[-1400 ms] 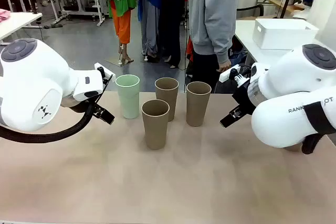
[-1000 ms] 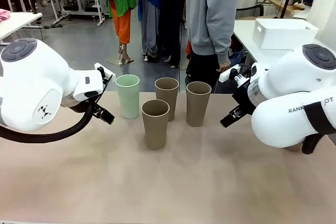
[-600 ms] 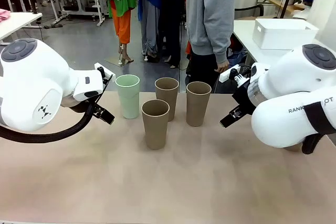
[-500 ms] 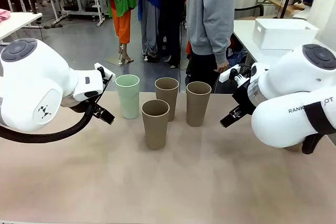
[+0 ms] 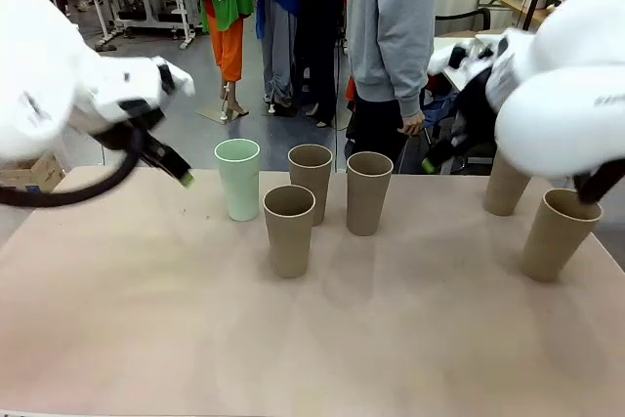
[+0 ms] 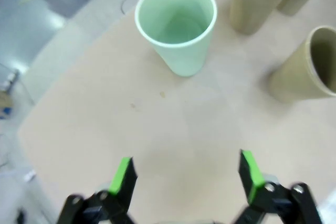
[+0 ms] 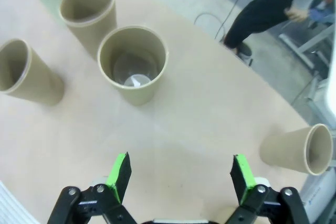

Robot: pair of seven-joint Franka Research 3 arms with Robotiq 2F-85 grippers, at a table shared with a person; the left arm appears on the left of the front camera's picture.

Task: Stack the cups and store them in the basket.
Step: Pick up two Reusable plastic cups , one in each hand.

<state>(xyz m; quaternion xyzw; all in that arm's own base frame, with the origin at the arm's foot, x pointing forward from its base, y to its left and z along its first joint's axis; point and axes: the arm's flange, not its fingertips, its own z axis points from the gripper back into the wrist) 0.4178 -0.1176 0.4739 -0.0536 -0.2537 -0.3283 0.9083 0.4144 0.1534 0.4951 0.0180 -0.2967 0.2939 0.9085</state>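
Six cups stand upright on the table. In the middle are the mint green cup (image 5: pixel 238 179) and three tan cups (image 5: pixel 311 183) (image 5: pixel 289 229) (image 5: pixel 368 192). Two more tan cups (image 5: pixel 506 186) (image 5: pixel 557 234) stand at the right. My left gripper (image 5: pixel 182 176) hovers left of the mint cup (image 6: pixel 177 24); in its wrist view it (image 6: pixel 186 174) is open and empty above bare table. My right gripper (image 7: pixel 178 174) is open and empty too, above the table near a tan cup (image 7: pixel 134 64). In the front view it (image 5: pixel 430 163) hangs right of the group. The basket is hidden.
A person in a grey hoodie (image 5: pixel 395 26) stands at the far edge behind the cups, a hand hanging by the side. The person's legs (image 7: pixel 260 11) show beyond the table edge. Bare table (image 5: pixel 293 339) spreads across the near half.
Both arms have swung up and back from the table in the last half second, blurred in motion. The right arm now uncovers two tan cups and hides the white bin. The cups stayed put.
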